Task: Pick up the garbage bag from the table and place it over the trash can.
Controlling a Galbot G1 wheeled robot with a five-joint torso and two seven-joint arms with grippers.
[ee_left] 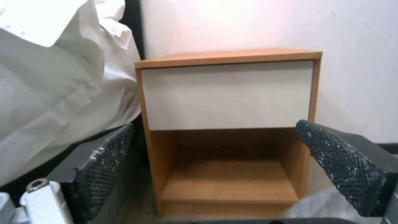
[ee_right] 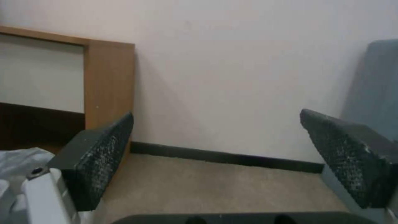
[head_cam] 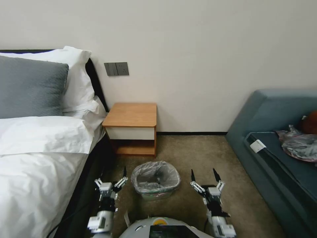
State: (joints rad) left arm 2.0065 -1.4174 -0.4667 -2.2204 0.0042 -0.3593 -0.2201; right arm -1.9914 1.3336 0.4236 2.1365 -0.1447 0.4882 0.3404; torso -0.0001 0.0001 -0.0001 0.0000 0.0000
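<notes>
The trash can (head_cam: 155, 194) stands on the carpet in front of me, and the translucent grey garbage bag (head_cam: 155, 175) is stretched over its rim, lining the inside. The table (head_cam: 132, 115), an orange-brown nightstand with a white drawer front, sits behind it against the wall with a bare top. My left gripper (head_cam: 111, 181) is open just left of the can, nothing between its fingers. Right of the can my right gripper (head_cam: 205, 180) is open too and holds nothing. The left wrist view faces the table (ee_left: 227, 93), with a bit of the bag (ee_left: 327, 207) at the edge.
A bed with white linen (head_cam: 39, 165) and pillows runs along the left. A blue-grey sofa (head_cam: 277, 138) on the right carries a heap of grey-and-pink plastic bags (head_cam: 299, 143). Open carpet (head_cam: 194, 155) lies between sofa and nightstand.
</notes>
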